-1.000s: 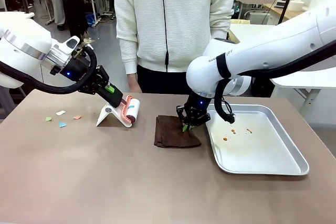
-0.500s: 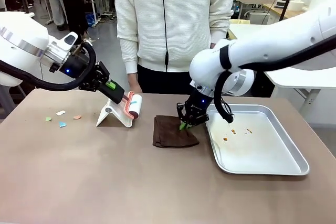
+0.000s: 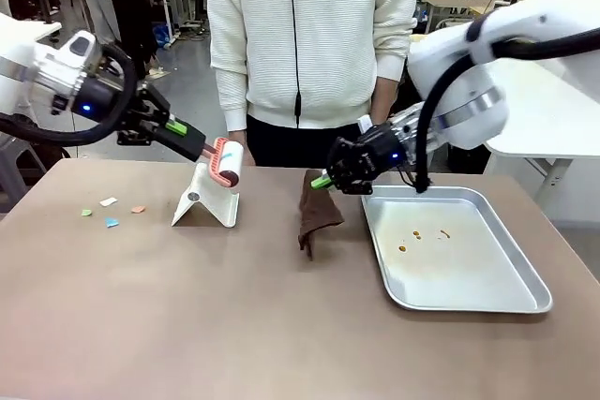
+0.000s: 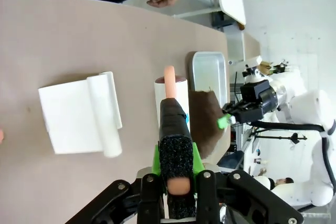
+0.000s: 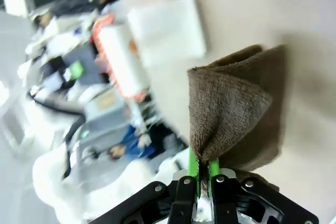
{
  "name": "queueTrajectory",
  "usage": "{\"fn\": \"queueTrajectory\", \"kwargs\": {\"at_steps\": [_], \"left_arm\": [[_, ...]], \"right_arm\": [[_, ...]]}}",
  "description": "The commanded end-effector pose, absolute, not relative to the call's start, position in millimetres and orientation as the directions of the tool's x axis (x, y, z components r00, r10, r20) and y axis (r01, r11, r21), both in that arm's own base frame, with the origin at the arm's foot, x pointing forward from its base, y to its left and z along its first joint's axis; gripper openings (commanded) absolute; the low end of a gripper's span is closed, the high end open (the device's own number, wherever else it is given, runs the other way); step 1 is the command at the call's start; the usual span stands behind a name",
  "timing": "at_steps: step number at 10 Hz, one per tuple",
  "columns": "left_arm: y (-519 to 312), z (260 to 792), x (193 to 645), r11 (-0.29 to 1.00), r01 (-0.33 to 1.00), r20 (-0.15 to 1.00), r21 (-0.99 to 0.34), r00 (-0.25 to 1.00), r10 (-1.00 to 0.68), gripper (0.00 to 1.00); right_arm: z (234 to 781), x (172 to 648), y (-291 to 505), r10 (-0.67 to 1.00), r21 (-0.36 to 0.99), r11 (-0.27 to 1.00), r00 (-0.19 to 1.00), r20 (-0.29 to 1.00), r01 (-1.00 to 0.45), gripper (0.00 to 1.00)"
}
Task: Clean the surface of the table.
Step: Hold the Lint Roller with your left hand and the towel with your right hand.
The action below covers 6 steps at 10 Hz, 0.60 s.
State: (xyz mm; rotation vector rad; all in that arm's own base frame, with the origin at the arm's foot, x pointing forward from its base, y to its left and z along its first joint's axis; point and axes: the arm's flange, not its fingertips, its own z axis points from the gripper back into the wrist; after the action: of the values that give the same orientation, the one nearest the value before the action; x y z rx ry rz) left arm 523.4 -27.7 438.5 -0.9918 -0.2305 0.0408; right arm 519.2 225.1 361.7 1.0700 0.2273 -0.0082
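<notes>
The one greyish-brown table [image 3: 234, 325] carried one white stand [image 3: 206, 205] near its far edge, one silver tray [image 3: 525, 280] with a few brown spots toward its right edge, and four paper scraps [image 3: 112, 213] near its far left corner. The left gripper [image 3: 194, 144] was clamped tight on the handle of the single lint roller [image 3: 227, 162], held just over the stand. The right gripper [image 3: 323, 180] was pinched on a corner of the one brown cloth [image 3: 319, 214], which hung between stand and tray, with one person [image 3: 309, 35] at the far edge.
</notes>
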Motion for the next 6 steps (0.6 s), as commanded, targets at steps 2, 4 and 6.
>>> {"fn": "queueTrajectory", "kwargs": {"at_steps": [2,4,6], "left_arm": [[15.2,458.7,462.0,0.459,0.145,0.229,-0.877,0.964,0.132,0.06],[58.8,464.2,424.9,0.394,0.169,0.261,-0.903,0.946,0.192,0.06],[106.9,462.5,388.8,0.318,0.192,0.274,-0.928,0.932,0.237,0.06]], "right_arm": [[391.5,443.6,176.7,0.115,0.943,0.314,0.981,-0.157,0.114,0.00],[403.1,396.7,139.2,0.029,0.974,0.212,0.996,-0.083,0.075,0.00],[408.7,353.8,63.1,-0.087,1.000,0.017,0.996,0.023,-0.022,0.00]]}}
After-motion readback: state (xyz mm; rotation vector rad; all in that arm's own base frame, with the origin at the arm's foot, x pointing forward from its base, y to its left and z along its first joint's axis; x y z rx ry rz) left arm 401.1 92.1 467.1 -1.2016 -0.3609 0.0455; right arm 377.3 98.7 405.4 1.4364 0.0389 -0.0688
